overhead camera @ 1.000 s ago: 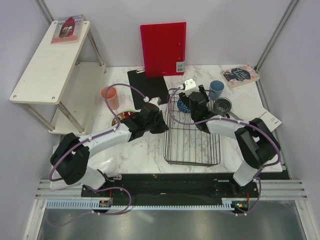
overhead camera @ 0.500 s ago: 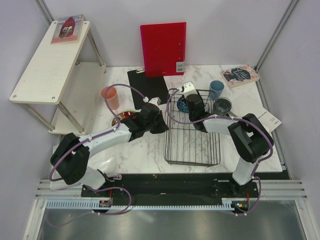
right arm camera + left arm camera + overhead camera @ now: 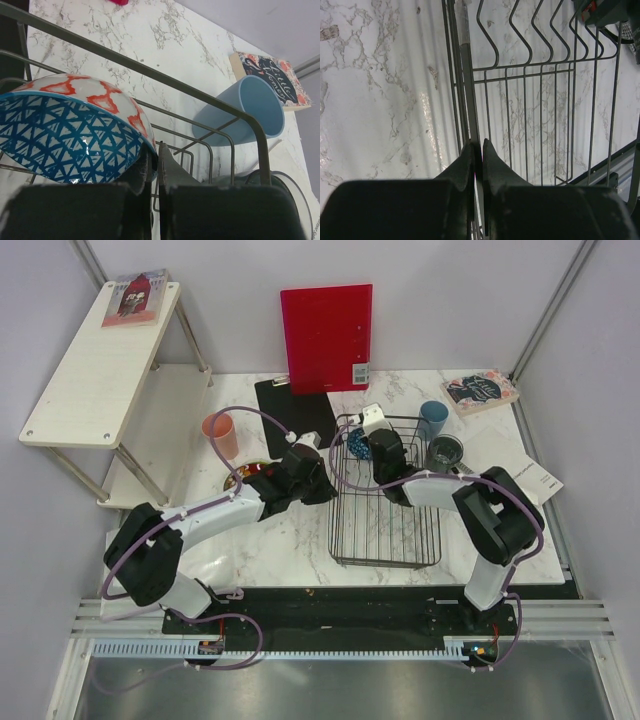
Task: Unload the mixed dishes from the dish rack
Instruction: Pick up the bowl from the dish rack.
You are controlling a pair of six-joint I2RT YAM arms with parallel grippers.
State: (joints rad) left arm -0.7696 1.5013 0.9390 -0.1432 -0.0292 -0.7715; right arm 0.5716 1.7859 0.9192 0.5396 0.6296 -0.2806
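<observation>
Right gripper (image 3: 154, 150) moved down a little at the rack's far-left corner, and its jaws went from wide apart to pinched on the rim of the blue patterned bowl (image 3: 70, 135). That bowl sits tilted on edge in that corner of the dish rack (image 3: 385, 564), leaning on the wires.

Left gripper (image 3: 479, 145) hasn't budged. It's clamped tight on the wire of the rack's left side, fingers nearly touching with just the bar between them.

The rack itself is on the marble counter (image 3: 300, 530), right of middle and reaching toward the near edge. Apart from the bowl I can't see anything in it.

The light blue cup (image 3: 250, 112) is on the counter just outside the rack's far-right corner. The dark grey mug (image 3: 445, 452) is beside the rack's right side, and the pink cup (image 3: 221, 435) is over by the counter's left edge.
</observation>
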